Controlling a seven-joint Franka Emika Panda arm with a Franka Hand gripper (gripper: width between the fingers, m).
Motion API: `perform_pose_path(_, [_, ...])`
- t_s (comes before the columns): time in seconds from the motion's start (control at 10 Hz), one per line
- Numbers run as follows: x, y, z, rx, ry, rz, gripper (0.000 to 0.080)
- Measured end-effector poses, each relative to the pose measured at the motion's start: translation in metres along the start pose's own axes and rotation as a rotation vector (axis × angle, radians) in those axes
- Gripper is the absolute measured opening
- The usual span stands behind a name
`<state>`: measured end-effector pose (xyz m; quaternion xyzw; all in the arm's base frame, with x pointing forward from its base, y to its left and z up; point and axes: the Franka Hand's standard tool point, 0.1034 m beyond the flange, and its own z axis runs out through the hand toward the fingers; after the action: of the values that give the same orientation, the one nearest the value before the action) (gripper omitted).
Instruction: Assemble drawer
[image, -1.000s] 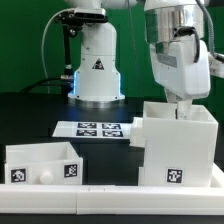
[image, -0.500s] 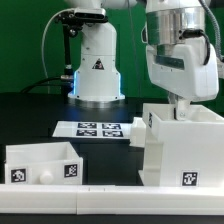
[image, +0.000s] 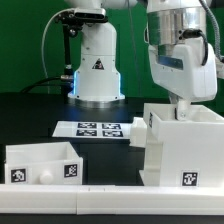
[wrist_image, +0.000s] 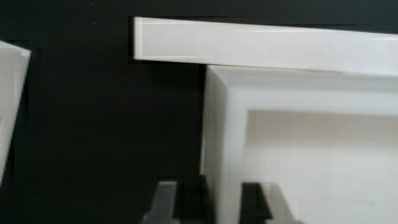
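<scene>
The drawer's large white box housing (image: 185, 150) stands at the exterior view's right, open side up, with a tag on its front. My gripper (image: 180, 108) reaches down onto its top rim and is shut on one wall. In the wrist view the gripper (wrist_image: 217, 205) straddles that white wall of the housing (wrist_image: 311, 130), one finger (wrist_image: 173, 205) outside it and one inside. One small tray (image: 45, 160) with tags sits at the front left. A second small tray (image: 140, 125) sits just behind the housing's left side.
The marker board (image: 98, 128) lies flat in the middle of the black table. A long white bar (image: 100, 187) runs along the front edge. The arm's white base (image: 97, 70) stands behind. A white panel (wrist_image: 267, 45) lies beyond the housing in the wrist view.
The housing has shifted toward the exterior view's right and front with my gripper on its wall. It has barely moved over the last half second. The trays stayed put.
</scene>
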<state>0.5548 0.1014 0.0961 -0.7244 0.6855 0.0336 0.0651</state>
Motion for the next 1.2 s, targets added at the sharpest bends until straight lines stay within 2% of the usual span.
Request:
perform_pose_path(0.3, [0.0, 0.0, -0.001, -0.002, -0.001, -0.002, 0.0041])
perform_pose_path(0.4, [0.001, -0.001, -0.009, -0.011, -0.009, -0.021, 0.0153])
perform_pose_path(0.5, [0.005, -0.005, -0.02, -0.001, -0.021, -0.037, 0.0153])
perform_pose_path(0.6, [0.015, -0.012, -0.035, 0.02, -0.027, -0.115, 0.0287])
perform_pose_path(0.7, [0.023, -0.023, -0.052, 0.051, -0.026, -0.202, 0.0489])
perform_pose_path(0.8, [0.024, -0.024, -0.055, 0.054, -0.025, -0.26, 0.0596])
perform_pose_path(0.9, [0.024, -0.023, -0.052, 0.051, -0.023, -0.329, 0.0596])
perform_pose_path(1.0, [0.024, -0.023, -0.052, 0.052, -0.02, -0.414, 0.064])
perform_pose_path(1.2, [0.024, -0.023, -0.052, 0.053, -0.016, -0.586, 0.0647])
